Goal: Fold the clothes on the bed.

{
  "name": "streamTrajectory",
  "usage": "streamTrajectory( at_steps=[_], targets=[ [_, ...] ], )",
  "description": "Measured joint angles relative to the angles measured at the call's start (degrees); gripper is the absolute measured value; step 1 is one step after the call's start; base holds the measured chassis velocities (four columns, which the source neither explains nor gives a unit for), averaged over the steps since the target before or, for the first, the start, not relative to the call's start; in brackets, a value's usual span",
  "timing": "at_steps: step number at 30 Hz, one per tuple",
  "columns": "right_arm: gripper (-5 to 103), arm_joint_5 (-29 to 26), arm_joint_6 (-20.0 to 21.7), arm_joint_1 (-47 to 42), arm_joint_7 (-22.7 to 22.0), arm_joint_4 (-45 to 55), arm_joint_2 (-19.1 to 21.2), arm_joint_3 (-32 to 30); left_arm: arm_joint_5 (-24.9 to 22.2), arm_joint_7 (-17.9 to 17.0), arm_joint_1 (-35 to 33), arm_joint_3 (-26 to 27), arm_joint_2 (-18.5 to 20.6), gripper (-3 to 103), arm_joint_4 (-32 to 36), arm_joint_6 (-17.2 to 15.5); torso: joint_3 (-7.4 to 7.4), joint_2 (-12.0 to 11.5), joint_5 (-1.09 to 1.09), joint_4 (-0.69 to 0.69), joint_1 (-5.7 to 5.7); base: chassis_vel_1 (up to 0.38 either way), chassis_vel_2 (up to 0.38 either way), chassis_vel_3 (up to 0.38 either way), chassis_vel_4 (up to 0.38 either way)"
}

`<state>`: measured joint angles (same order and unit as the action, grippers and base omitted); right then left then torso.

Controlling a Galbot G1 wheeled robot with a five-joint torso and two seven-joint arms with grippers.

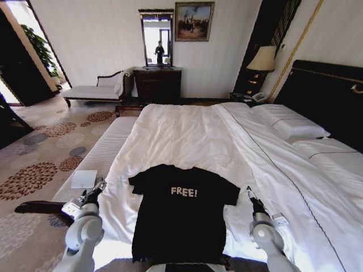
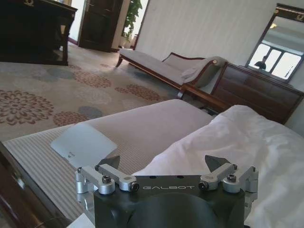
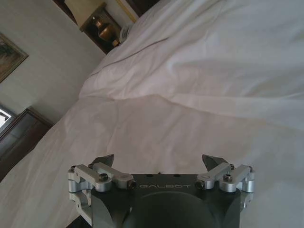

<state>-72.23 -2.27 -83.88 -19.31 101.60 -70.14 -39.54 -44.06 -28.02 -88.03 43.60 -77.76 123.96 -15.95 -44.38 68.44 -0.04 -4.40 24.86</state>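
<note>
The clothes are one black T-shirt (image 1: 181, 218) with white "FREE!" lettering, lying flat and spread out near the close edge of the bed (image 1: 187, 130). Its hem hangs toward me. My left gripper (image 1: 93, 192) hovers left of the shirt's sleeve, over the seam between mattress and bench. In the left wrist view that gripper (image 2: 162, 161) is open and holds nothing. Right of the other sleeve, my right gripper (image 1: 249, 195) hangs above white sheet. The right wrist view shows it (image 3: 158, 159) open too, with bare bedding under it. Neither gripper touches the shirt.
A pale upholstered bench (image 1: 108, 147) runs along the bed's left end, with a flat white pad (image 1: 84, 178) on it. Pillows (image 1: 289, 122) and a dark headboard (image 1: 329, 96) are at the right. A chaise (image 1: 96, 89), dresser (image 1: 157, 84) and lamp (image 1: 262, 59) stand by the far wall.
</note>
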Motion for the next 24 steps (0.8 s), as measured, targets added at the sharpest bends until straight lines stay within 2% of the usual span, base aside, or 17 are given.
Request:
streamTrajectory(
  at_steps=[1, 3, 5, 7, 8, 12, 14, 17, 19, 21, 22, 24],
  targets=[
    [100, -1.72, 1.44, 0.09, 0.0, 0.37, 0.05, 0.01, -0.41, 1.6, -0.66, -0.19, 0.48, 100, 0.45, 0.06, 0.0, 0.0, 0.0, -0.01, 0.0, 0.0, 0.0, 0.0, 0.0],
    [100, -2.35, 2.22, 0.18, 0.03, 0.47, 0.09, 0.04, -0.55, 2.44, -0.99, -0.23, 0.74, 100, 0.64, 0.16, 0.0, 0.0, 0.0, -0.01, 0.0, 0.0, 0.0, 0.0, 0.0],
    [100, -4.72, 7.05, 0.5, 0.4, 1.22, -0.03, 0.17, -2.4, 5.92, -2.21, -0.41, 2.63, 100, 1.31, 0.76, 0.0, 0.0, -0.01, -0.01, 0.0, 0.0, 0.0, 0.0, 0.0],
    [100, -4.96, 7.92, 0.52, 0.36, 1.37, -0.23, 0.2, -3.12, 6.23, -2.32, -0.52, 3.14, 100, 1.47, 0.82, 0.0, 0.0, -0.02, -0.01, -0.01, 0.0, 0.0, 0.0, 0.0],
    [100, -4.93, 9.83, 0.57, -0.21, 1.49, -1.02, 0.39, -5.27, 6.48, -2.63, -0.92, 4.94, 100, 2.27, 0.93, 0.0, 0.0, -0.01, -0.01, 0.0, 0.0, 0.0, 0.0, 0.0],
    [100, -2.09, 10.36, 1.36, -0.51, -0.37, -2.7, 0.9, -6.94, 6.97, -3.97, -1.11, 7.5, 100, 4.34, 1.38, 0.0, 0.0, 0.01, -0.02, 0.0, 0.0, 0.0, 0.0, 0.0],
    [100, -1.54, 10.13, 1.65, -0.07, -1.12, -3.09, 0.92, -6.77, 7.02, -4.3, -1.07, 7.44, 100, 4.76, 1.53, 0.0, 0.0, 0.01, -0.01, 0.0, 0.0, 0.0, 0.0, 0.0],
    [100, -0.78, 8.67, 3.27, 2.17, -4.84, -3.43, 1.19, -4.13, 6.55, -4.95, -1.14, 4.51, 100, 5.98, 1.68, 0.0, 0.0, -0.01, -0.01, 0.0, 0.0, 0.0, 0.0, 0.0],
    [100, -0.82, 8.05, 3.81, 2.53, -5.9, -3.44, 1.29, -3.26, 6.19, -5.03, -1.32, 3.41, 100, 6.42, 1.68, 0.0, 0.0, -0.01, 0.0, 0.0, 0.0, 0.0, 0.0, 0.0],
    [100, -1.67, 6.88, 5.43, 2.9, -8.16, -3.43, 1.43, -0.83, 5.35, -5.3, -2.72, 0.31, 100, 7.32, 1.66, 0.0, 0.0, 0.0, 0.02, 0.0, 0.0, 0.0, 0.0, 0.0],
    [103, -1.86, 6.72, 5.58, 2.92, -8.31, -3.41, 1.43, -0.29, 5.13, -5.28, -3.04, -0.23, 100, 7.32, 1.65, 0.0, -0.01, 0.01, 0.01, 0.0, 0.0, 0.0, 0.0, 0.0],
    [99, -2.29, 6.48, 5.7, 3.05, -8.34, -3.37, 1.42, 0.94, 4.77, -5.19, -3.66, -1.29, 100, 7.31, 1.65, 0.0, 0.0, 0.01, 0.0, 0.0, 0.0, 0.0, 0.0, 0.0]
  ],
)
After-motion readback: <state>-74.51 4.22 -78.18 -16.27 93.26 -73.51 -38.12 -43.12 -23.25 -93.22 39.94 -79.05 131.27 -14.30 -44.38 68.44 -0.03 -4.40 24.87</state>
